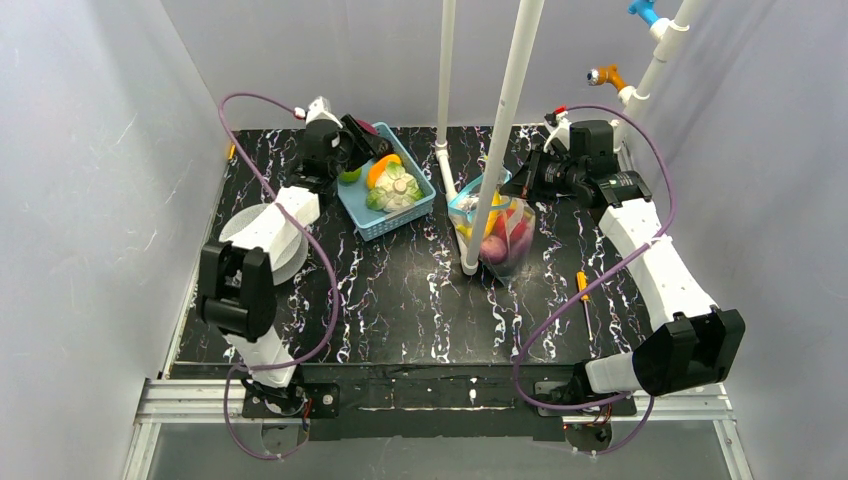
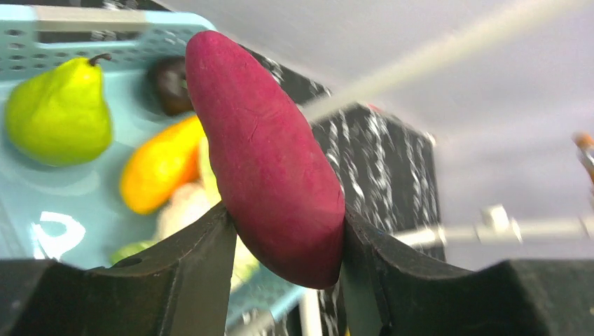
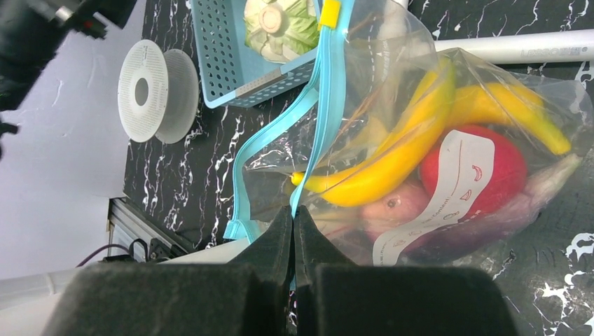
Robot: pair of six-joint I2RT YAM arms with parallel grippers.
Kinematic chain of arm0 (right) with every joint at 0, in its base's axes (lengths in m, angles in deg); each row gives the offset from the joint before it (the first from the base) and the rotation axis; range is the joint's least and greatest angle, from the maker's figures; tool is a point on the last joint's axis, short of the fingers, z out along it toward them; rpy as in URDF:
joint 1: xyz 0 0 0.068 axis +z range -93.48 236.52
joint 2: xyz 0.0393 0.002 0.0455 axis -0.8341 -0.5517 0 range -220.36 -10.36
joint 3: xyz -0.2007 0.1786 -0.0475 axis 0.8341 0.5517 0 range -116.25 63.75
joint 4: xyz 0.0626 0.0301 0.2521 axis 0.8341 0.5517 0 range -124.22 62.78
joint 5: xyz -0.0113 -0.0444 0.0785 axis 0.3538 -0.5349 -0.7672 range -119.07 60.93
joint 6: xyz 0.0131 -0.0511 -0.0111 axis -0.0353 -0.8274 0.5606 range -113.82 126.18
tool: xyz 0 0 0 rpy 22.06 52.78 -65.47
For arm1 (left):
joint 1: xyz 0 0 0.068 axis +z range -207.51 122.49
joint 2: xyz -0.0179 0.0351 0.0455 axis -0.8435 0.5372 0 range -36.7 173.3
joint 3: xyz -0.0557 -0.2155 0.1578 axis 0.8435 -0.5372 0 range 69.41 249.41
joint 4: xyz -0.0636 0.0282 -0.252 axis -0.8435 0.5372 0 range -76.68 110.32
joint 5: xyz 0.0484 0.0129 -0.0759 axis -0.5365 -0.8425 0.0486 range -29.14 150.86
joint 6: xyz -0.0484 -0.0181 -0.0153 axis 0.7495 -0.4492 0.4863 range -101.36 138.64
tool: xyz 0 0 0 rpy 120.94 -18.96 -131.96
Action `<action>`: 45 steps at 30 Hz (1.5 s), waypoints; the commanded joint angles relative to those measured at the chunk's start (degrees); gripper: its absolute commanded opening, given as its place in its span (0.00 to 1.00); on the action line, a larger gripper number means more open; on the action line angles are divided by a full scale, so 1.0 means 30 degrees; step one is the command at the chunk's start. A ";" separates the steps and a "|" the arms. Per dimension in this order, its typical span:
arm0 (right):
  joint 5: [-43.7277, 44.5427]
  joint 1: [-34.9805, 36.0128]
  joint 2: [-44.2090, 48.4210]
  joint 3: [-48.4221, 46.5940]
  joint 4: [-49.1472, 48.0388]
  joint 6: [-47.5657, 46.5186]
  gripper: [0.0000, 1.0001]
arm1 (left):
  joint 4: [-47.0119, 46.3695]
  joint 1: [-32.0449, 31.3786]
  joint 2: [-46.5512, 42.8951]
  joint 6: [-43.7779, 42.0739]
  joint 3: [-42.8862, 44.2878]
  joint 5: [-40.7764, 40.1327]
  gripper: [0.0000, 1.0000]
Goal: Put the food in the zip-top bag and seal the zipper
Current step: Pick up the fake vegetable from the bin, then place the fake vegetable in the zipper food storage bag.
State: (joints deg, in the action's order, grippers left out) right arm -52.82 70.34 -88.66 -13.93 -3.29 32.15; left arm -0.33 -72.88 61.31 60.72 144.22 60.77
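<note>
Left tool (image 2: 286, 218) around purple food piece (image 2: 260, 143), above blue basket (image 2: 42, 43)

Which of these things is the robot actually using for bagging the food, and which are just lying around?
In use: zip-top bag, its zipper pinched by the right gripper, banana and apple inside, purple-red piece in the left gripper.
Lying about: basket, pear, cabbage, white spool.
</note>
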 commanded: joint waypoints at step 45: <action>-0.0189 0.2218 -0.2889 -0.3442 -0.0378 -0.1362 0.01 | 0.0382 -0.4077 0.2677 0.5149 0.1659 2.0661 0.47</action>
State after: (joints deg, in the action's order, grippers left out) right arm -52.99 76.57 -98.48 -21.77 -3.41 28.73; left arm 2.70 -84.99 71.74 75.05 148.42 123.42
